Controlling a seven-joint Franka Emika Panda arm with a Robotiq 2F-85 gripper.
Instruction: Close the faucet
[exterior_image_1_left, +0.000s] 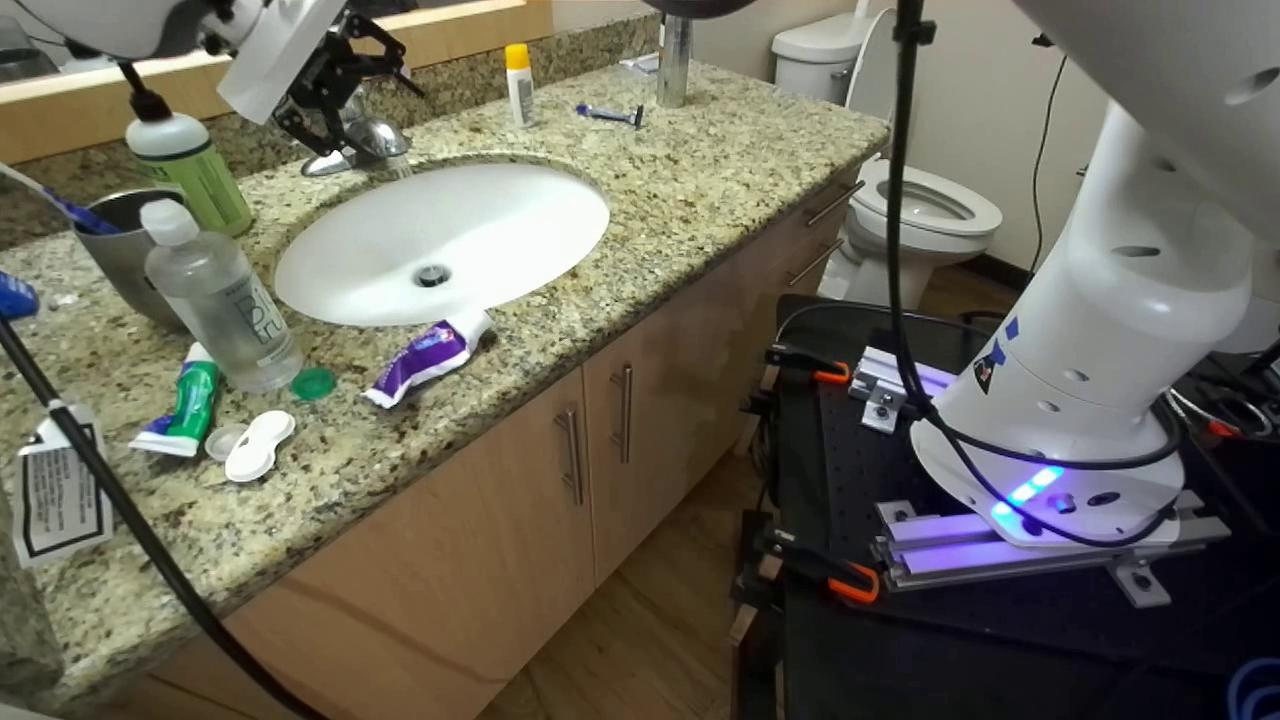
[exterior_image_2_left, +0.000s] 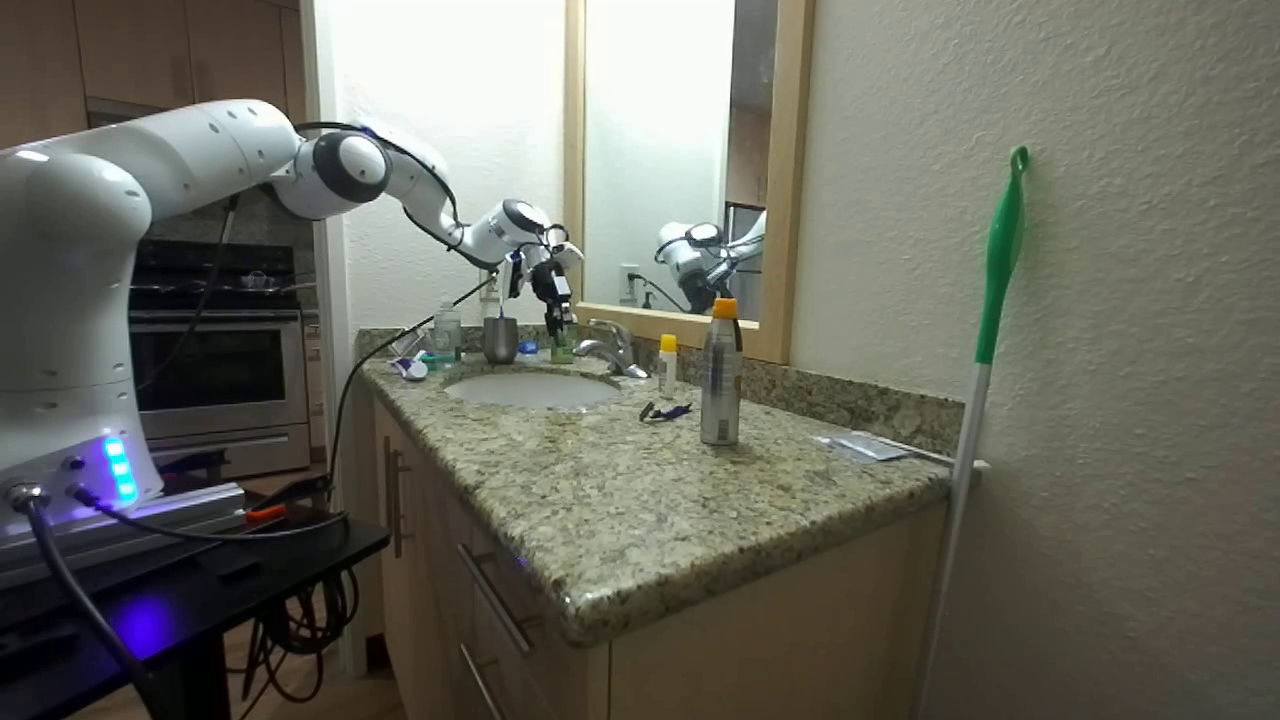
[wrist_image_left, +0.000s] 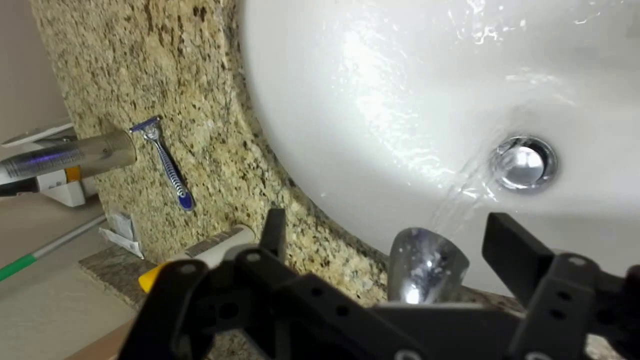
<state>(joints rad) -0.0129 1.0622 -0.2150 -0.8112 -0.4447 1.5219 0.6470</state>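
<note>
The chrome faucet (exterior_image_1_left: 378, 137) stands at the back rim of the white oval basin (exterior_image_1_left: 500, 225); it also shows in an exterior view (exterior_image_2_left: 612, 350), with its lever handle raised above the spout. In the wrist view its spout (wrist_image_left: 425, 265) is seen from above, and a stream of water runs from it towards the drain (wrist_image_left: 522, 162). My gripper (exterior_image_1_left: 374, 120) is open and empty, above and around the faucet. In the wrist view the spout lies between the spread fingers (wrist_image_left: 387, 222), apart from both. The handle is hidden there by the gripper body.
A green soap bottle (exterior_image_1_left: 195, 165), a metal cup (exterior_image_1_left: 125, 255) and a clear bottle (exterior_image_1_left: 225, 300) stand beside the basin. A yellow-capped bottle (exterior_image_1_left: 520, 90), a razor (exterior_image_1_left: 608, 115) and a silver can (exterior_image_2_left: 721, 380) are on the other side. A mirror (exterior_image_2_left: 660, 150) rises behind the faucet.
</note>
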